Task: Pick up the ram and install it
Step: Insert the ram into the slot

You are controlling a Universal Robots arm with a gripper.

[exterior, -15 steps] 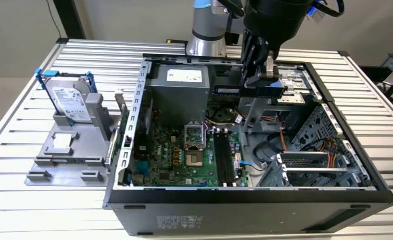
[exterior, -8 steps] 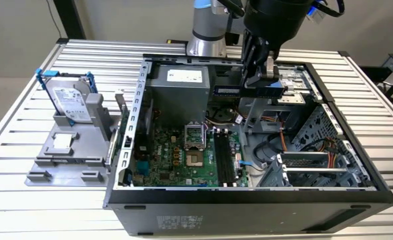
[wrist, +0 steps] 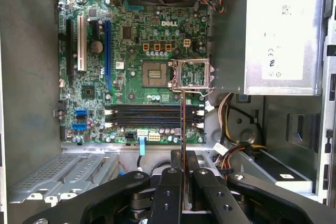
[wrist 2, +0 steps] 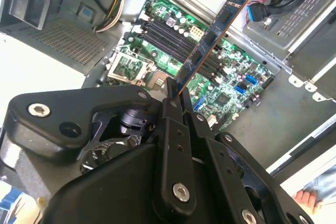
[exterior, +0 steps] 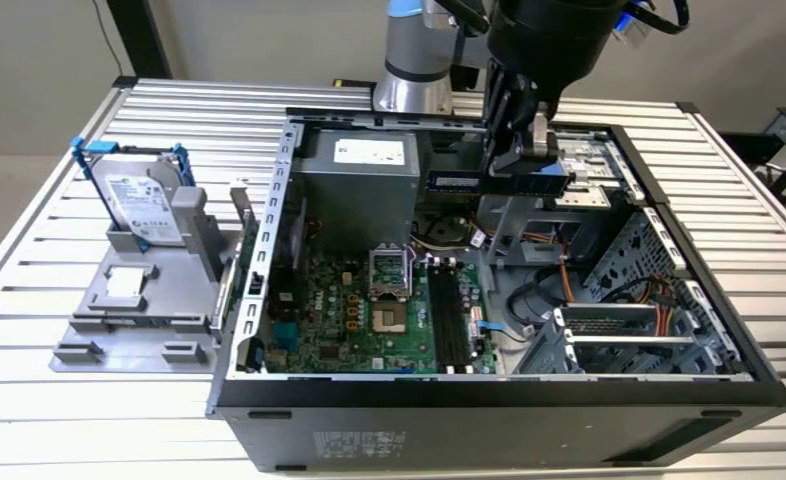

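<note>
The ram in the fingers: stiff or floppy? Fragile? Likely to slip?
Likely stiff: the ram juts straight out of the gripper with no sag in the second wrist view. Probably light, being a thin board. It may pivot, since it sticks out on both sides of the fingers; its small chips look knock-prone above the motherboard.

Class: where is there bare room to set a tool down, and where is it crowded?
Bare table slats lie between the grey fixture and the table's near edge, at the exterior view's left, and behind the hard drive. Inside the computer case it is crowded: motherboard, power supply, cables, with the gripper holding the ram above them.
</note>
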